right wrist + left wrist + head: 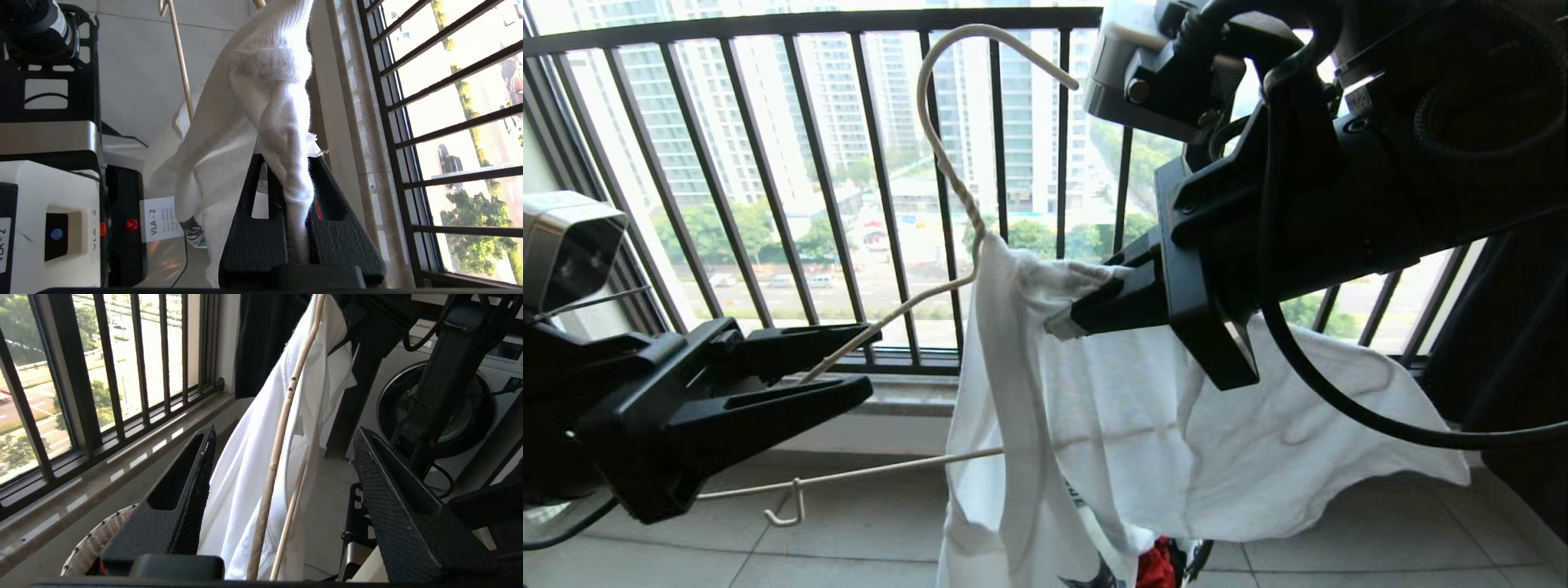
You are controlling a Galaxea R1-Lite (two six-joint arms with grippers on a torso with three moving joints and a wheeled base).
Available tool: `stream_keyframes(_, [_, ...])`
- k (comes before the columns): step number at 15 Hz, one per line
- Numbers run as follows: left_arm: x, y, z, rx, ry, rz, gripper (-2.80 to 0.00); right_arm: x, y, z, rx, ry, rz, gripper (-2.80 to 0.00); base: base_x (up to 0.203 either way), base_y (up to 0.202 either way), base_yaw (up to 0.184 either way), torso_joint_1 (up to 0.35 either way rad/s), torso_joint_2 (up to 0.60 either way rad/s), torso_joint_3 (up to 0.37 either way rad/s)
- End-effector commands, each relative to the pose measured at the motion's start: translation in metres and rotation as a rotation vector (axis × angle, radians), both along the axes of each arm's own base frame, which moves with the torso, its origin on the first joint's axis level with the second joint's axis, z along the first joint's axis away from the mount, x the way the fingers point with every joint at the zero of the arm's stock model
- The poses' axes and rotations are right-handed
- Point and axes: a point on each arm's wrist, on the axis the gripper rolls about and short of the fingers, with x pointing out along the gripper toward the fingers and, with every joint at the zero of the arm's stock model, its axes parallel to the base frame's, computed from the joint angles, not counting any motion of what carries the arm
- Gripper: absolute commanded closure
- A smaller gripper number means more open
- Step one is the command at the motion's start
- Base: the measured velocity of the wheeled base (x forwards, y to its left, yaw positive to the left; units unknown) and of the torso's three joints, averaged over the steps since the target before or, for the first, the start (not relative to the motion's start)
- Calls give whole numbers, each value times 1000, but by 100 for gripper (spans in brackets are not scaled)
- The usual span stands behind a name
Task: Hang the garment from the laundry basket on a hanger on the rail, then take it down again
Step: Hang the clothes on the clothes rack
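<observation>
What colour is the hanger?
Cream-white; the hanger shows best in the head view.

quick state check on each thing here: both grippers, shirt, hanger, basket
left gripper: open, fingers either side of the hanger wire
right gripper: shut on the garment
garment: draped on the hanger, held up
hanger: off any rail, one arm bare
laundry basket: on the floor below

Hanger point(947, 175) and garment point(1176, 425) hang between grippers; window railing point(825, 188) blocks beyond.

White garment point(1143, 425) draped over tilted cream wire hanger point(947, 171), above basket point(92, 543)
</observation>
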Motion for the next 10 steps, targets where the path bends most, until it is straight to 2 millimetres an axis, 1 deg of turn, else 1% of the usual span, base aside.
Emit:
stream_keyframes(1, [-9,17,21,-21,-85,90,-280,5,-4,-1,-7,1,-20,0,0,0,0,0,0,0])
stream_keyframes(5, [-21,34,46,-71,-107,178,-280,11,-9,-2,-12,0,-55,0,0,0,0,0,0,0])
stream_keyframes(7, [-21,39,53,-82,-111,205,-280,16,-13,-2,-16,-6,-84,0,0,0,0,0,0,0])
stream_keyframes(8, [-20,41,55,-88,-89,219,0,21,-18,-1,-12,-14,-111,0,0,0,0,0,0,0])
stream_keyframes(10, [-16,42,60,-86,-21,225,0,34,-25,3,21,-56,-166,0,0,0,0,0,0,0])
